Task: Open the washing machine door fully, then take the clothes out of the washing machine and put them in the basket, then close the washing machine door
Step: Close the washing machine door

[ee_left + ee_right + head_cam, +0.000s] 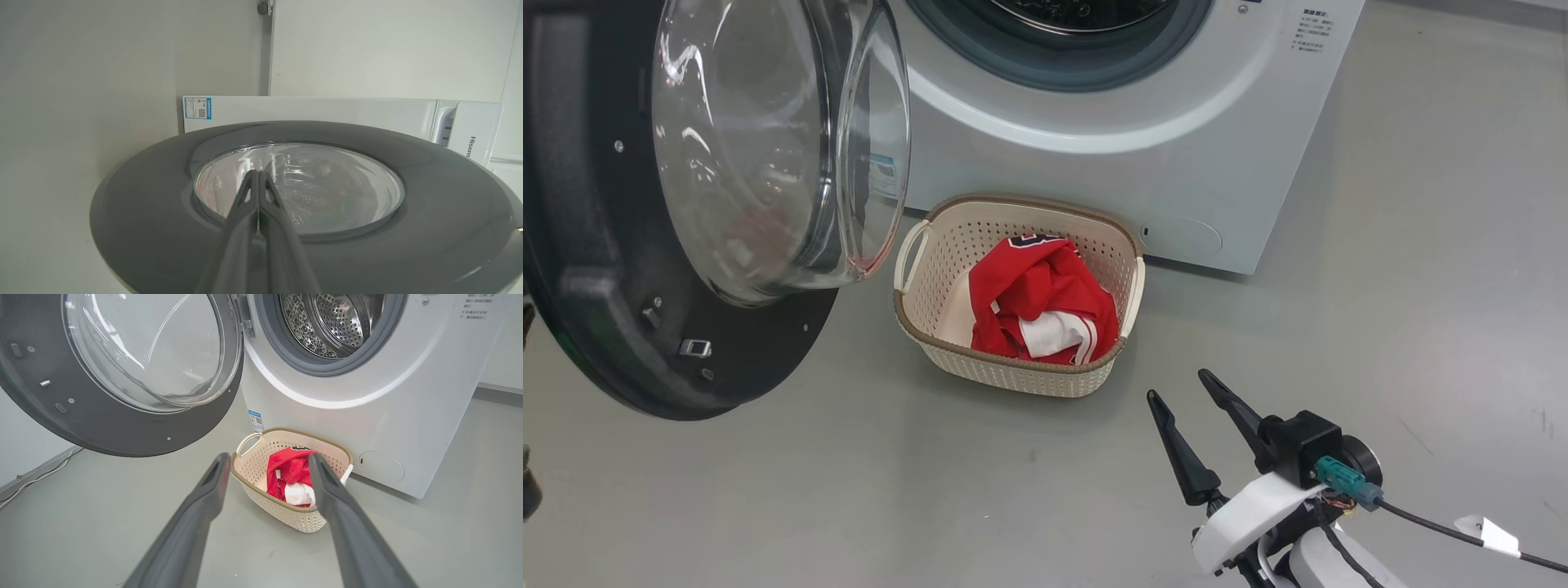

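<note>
Grey floor (1421, 245) runs up to the white washing machine (1176, 163), and the basket (1013, 380) sits just in front of it with the red clothes (1037, 294) bundled inside. The drum (335, 322) looks bare as far as the right wrist view reaches, so closing seems to be the step left. The washing machine door (605, 245) stands swung wide to the robot's left, hinged at the left of the mouth, its glass bowl facing the basket. The left hand (258, 175) has its fingers pressed together on nothing and points at the door's outer face, over the glass; contact cannot be told. It is the nearer one, so the push would likely go rightward toward the mouth. The right hand (1177, 385) hangs spread wide and empty, low to the right of the basket and well apart from the door.
</note>
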Robot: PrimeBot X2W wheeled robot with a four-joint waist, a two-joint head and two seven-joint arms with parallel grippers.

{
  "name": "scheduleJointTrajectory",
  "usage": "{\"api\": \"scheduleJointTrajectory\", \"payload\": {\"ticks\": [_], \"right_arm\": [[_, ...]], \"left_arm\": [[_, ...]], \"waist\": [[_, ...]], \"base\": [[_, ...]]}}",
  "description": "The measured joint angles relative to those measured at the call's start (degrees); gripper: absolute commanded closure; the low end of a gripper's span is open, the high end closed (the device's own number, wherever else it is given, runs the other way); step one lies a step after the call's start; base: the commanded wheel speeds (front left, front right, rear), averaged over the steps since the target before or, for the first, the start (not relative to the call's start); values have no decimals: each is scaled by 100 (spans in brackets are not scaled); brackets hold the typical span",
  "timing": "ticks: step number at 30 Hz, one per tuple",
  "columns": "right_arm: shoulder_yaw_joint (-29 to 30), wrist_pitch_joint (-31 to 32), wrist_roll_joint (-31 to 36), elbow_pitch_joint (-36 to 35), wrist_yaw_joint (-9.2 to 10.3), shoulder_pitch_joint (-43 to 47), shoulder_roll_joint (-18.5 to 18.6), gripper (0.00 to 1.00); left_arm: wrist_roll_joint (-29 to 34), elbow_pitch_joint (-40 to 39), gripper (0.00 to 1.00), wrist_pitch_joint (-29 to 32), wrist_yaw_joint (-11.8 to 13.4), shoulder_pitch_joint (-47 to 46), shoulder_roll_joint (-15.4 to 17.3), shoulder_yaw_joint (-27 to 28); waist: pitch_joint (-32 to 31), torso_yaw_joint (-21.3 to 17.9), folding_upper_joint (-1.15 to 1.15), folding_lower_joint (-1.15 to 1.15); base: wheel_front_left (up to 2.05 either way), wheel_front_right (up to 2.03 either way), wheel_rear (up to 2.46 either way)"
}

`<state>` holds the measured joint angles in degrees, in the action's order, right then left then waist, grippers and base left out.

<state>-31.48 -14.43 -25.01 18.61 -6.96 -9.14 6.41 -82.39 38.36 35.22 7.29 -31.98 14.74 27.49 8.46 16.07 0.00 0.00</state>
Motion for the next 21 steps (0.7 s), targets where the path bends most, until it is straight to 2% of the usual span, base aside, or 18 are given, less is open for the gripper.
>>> {"api": "scheduleJointTrajectory", "payload": {"ticks": [21], "right_arm": [[79, 0, 0, -5, 0, -23, 0, 0]], "left_arm": [[-135, 89, 100, 666, 0, -207, -80, -171]], "waist": [[63, -57, 0, 0]], "base": [[0, 0, 0]]}}
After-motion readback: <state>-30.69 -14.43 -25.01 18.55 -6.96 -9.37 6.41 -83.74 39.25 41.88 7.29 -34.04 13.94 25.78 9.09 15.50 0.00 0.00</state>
